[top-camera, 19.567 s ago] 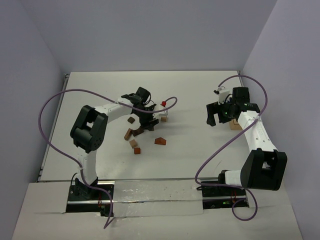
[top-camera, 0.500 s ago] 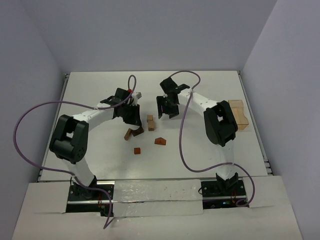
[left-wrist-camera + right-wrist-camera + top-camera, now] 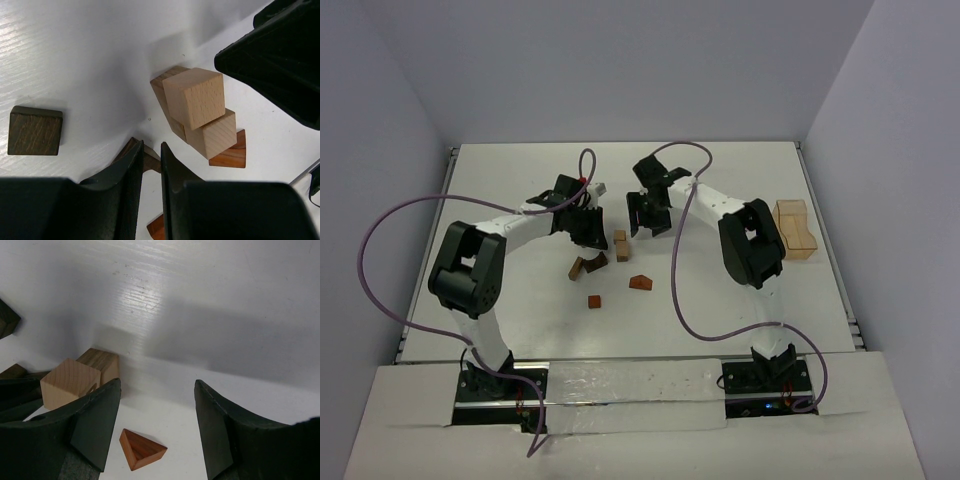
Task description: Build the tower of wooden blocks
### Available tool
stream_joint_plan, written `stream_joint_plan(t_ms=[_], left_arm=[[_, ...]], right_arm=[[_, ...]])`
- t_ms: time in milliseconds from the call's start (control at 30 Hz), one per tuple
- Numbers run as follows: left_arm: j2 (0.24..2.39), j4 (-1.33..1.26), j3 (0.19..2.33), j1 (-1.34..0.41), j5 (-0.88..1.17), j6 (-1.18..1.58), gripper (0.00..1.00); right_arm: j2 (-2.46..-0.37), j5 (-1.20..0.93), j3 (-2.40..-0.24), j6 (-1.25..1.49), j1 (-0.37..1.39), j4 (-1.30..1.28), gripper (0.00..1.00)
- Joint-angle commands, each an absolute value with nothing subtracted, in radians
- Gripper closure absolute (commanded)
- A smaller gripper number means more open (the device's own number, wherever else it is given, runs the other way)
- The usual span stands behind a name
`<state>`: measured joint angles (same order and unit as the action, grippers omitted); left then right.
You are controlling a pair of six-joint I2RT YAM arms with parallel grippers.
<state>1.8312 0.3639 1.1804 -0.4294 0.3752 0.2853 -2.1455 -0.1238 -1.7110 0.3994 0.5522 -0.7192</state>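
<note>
The wood block tower (image 3: 620,245) stands near the middle of the white table (image 3: 740,310), between the two grippers. In the left wrist view it is a short stack with two pale cubes on top and a browner block at its foot. The left gripper (image 3: 591,236) is just beside the tower on its left side. Its fingers (image 3: 131,170) are closed, with only a thin slit between them, and I cannot tell if they pinch anything. A brown block (image 3: 129,149) lies on the table right at their tips. The right gripper (image 3: 647,217) is on the other side of the tower, a little farther back. It is open and holds nothing. In its own camera the two fingers (image 3: 97,422) stand wide apart, and the tower shows past the left one. A reddish wedge (image 3: 141,449) lies flat on the table in front of the tower, apart from it. A dark square block (image 3: 35,131) lies alone to the left of the left gripper. A small brown cube (image 3: 593,300) sits nearer to the arm bases. A light wooden box (image 3: 794,228) rests well apart, near the right edge of the table.
</note>
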Motion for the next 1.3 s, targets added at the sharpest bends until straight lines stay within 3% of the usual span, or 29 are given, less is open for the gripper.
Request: stream_joint_plan(t_ms=[0,1267], left_arm=[[1.844,0.316,1.234,-0.427,0.387,0.302,0.74],[1.882,0.304,1.273,-0.443,0.391,0.308,0.74]], right_arm=[[-2.153,-0.122,-1.772,0.405,0.559,-0.709,0.32],[-2.174,-0.13,-1.787,0.407,0.57,-0.706,0.31]])
